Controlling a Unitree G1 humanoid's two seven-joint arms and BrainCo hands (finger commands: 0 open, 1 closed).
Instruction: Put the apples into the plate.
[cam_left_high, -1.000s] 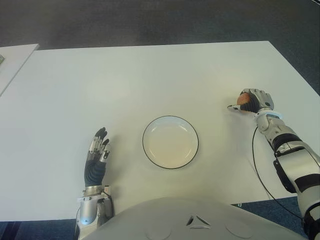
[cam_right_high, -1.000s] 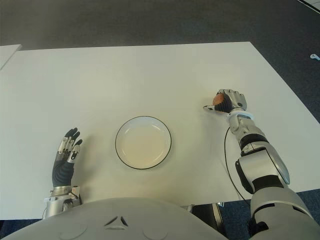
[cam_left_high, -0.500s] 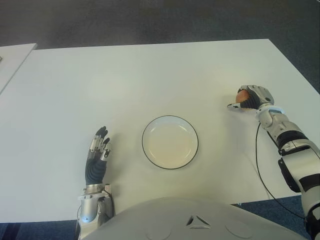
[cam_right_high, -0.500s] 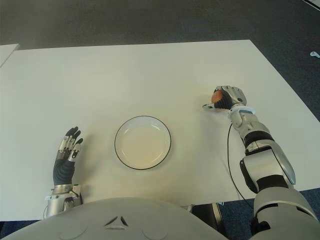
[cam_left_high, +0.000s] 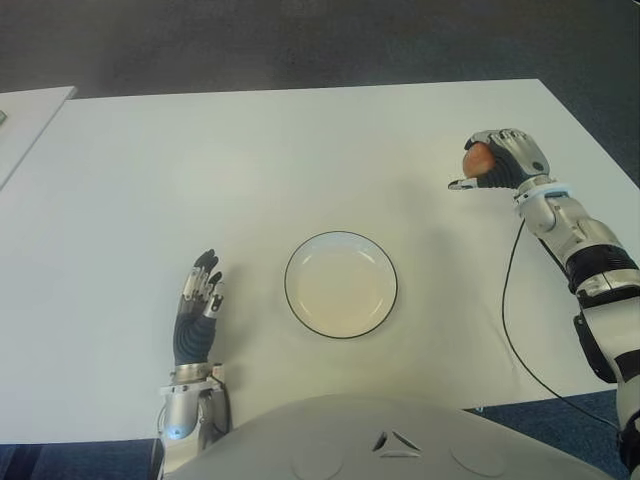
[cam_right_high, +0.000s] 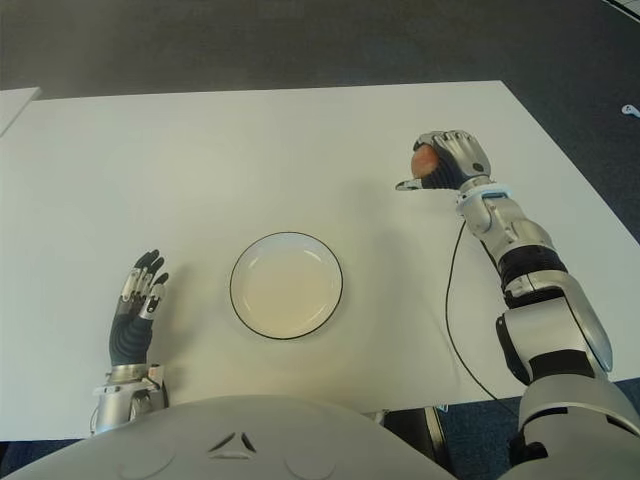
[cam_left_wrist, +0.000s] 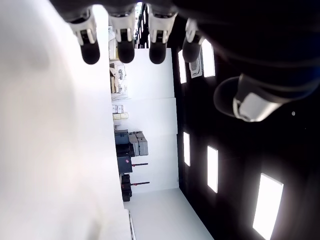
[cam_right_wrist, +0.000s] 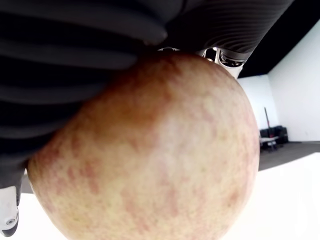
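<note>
the right hand (cam_left_high: 497, 160) has its fingers (cam_right_wrist: 75, 55) curled tight round an apple (cam_left_high: 479, 158), which fills that hand's wrist view and sits pressed up against the dark finger ribs. in the eye views the apple peeks out on the thumb side of the fist, and a faint shadow on the table (cam_left_high: 300, 150) suggests it is held clear of the surface. the plate (cam_left_high: 341, 285) lies bare, well off from those fingers, toward the robot's body and its left.

the likely trouble is in the carry. only part of the apple looks wrapped, so a quick swing toward the plate could let it roll out past the thumb and run across the table, perhaps off the near edge. letting go too high over the plate is the other risk: a round, hard fruit would probably bounce or roll over the shallow rim. a low release above the middle seems safest.

the left hand (cam_left_high: 196, 318) shows beside the plate on its left, fingers (cam_left_wrist: 125, 47) straight and spread, holding nothing. no other apple is in view.
</note>
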